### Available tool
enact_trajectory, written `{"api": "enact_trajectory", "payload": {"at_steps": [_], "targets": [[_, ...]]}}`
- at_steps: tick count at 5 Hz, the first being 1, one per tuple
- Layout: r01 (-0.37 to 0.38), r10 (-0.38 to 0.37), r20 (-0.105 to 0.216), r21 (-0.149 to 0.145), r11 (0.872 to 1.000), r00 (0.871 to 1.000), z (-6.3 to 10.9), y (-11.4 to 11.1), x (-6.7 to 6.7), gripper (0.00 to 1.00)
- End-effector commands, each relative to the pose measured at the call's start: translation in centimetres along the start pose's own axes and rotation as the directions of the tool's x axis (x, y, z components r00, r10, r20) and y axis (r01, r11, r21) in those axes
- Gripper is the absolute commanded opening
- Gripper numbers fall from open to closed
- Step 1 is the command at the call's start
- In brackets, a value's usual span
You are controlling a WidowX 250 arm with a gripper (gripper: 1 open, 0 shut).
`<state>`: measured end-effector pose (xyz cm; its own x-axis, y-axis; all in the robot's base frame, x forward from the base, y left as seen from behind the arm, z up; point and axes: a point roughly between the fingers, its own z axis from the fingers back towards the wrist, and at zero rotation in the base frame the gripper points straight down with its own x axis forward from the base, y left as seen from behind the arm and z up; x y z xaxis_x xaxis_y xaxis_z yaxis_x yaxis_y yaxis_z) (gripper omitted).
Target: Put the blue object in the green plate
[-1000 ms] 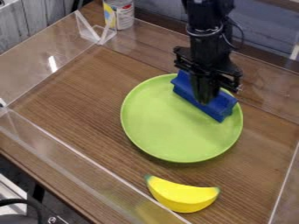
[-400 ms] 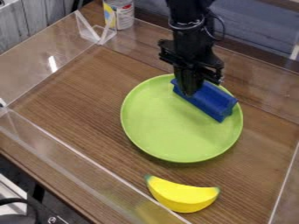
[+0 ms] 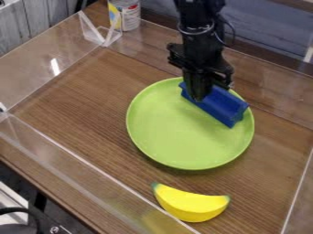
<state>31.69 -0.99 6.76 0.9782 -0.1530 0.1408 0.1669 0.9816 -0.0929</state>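
At the desk's (image 3: 86,91) left edge a clear plastic wall (image 3: 31,69) runs along the wood-grain top, and near the far left corner stands a white container with a yellow and blue label (image 3: 123,13), with a clear plastic piece (image 3: 98,33) leaning just beside it. Toward the middle of the desk lies the green plate (image 3: 178,137), round and flat, its rim slightly raised. Near the front edge, apart from the plate, rests a yellow banana-shaped toy (image 3: 192,202). Over the plate's far right part the black end effector (image 3: 203,90) points straight down, its fingers pressed together. It meets the left end of the blue object (image 3: 218,103); whether it pinches the block or only touches it cannot be told from this view. The blue object lies on the plate, inside the far right part of the rim, slanting from the end effector toward the desk's right edge.
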Motion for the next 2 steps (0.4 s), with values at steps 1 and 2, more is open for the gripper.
{"api": "enact_trajectory", "payload": {"at_steps": [1, 2], "targets": [[-0.005, 0.004, 0.061, 0.026, 1.000, 0.998, 0.86, 0.86, 1.62, 0.00], [-0.009, 0.007, 0.061, 0.033, 0.999, 0.998, 0.26, 1.17, 1.96, 0.00]]}}
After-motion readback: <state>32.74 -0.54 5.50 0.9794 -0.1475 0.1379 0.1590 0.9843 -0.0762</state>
